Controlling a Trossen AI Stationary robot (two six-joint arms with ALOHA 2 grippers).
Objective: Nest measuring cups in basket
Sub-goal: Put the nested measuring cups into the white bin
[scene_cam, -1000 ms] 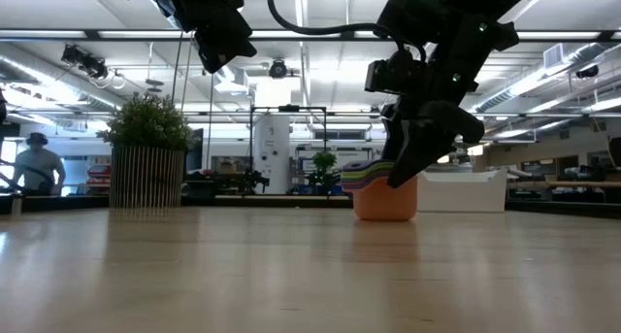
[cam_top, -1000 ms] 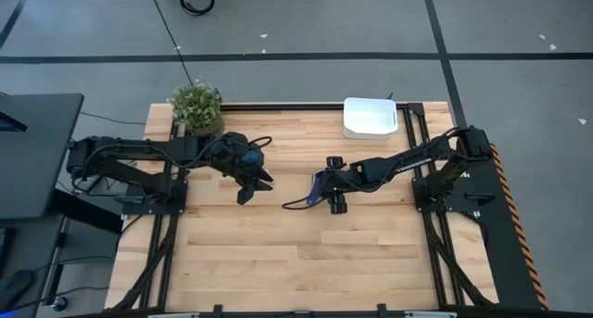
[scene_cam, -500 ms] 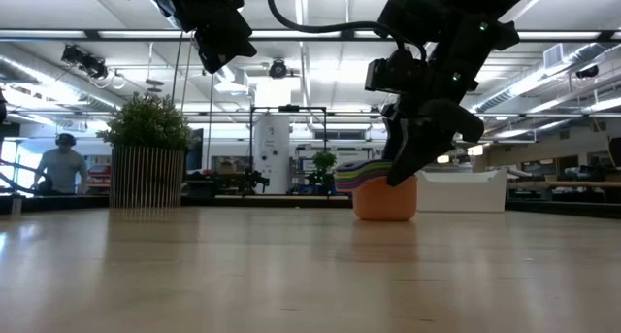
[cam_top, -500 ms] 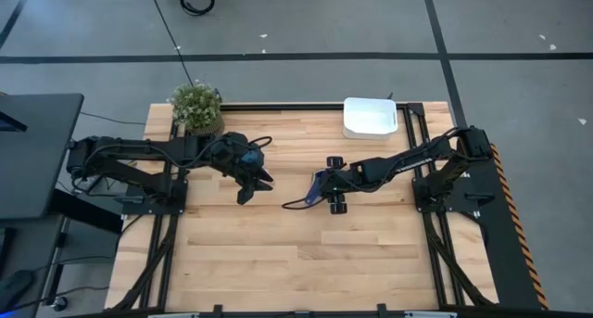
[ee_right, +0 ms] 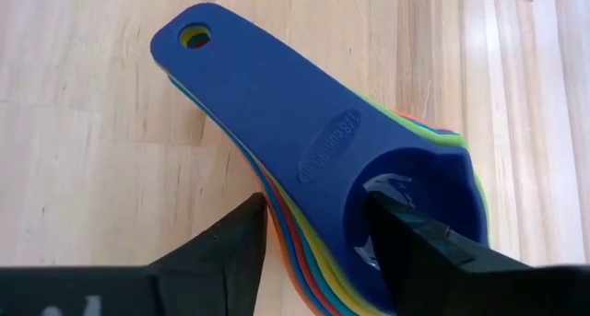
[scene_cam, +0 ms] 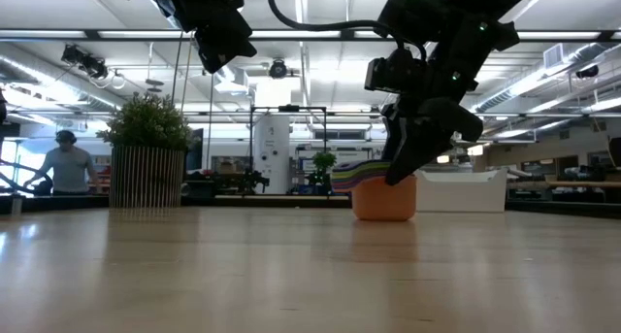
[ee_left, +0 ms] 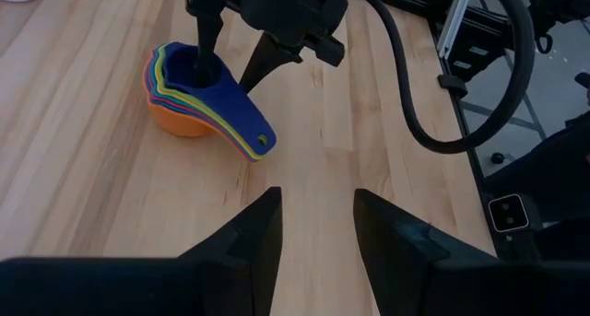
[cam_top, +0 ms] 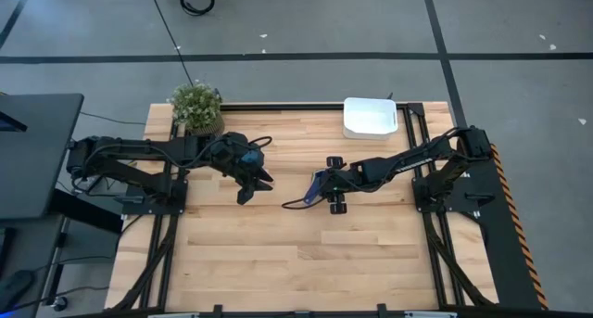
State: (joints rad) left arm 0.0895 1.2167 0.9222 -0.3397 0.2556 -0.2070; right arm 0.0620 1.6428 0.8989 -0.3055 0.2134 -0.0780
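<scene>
The measuring cups (ee_left: 198, 90) are nested in one stack with the orange one at the bottom and the dark blue one on top. The stack's base stands on the table (scene_cam: 385, 202), and the handles fan out to one side. My right gripper (cam_top: 326, 185) comes down over the stack, shut on its wall. My left gripper (cam_top: 256, 186) hangs open above the table, left of the stack and apart from it. The white basket (cam_top: 371, 117) stands at the table's far edge, right of the middle. My right gripper has one finger (ee_right: 410, 238) inside the bowl of the top dark blue cup (ee_right: 406, 182). The other finger (ee_right: 230, 247) is outside the nested walls, beside the root of the handles (ee_right: 277, 104). The fingers come slanting down from above. The stack stays upright on the table.
A potted green plant (cam_top: 196, 107) stands at the table's far left corner. Bare wooden table (cam_top: 306, 253) spreads toward the near edge. A person (scene_cam: 63, 168) shows in the room far behind the table.
</scene>
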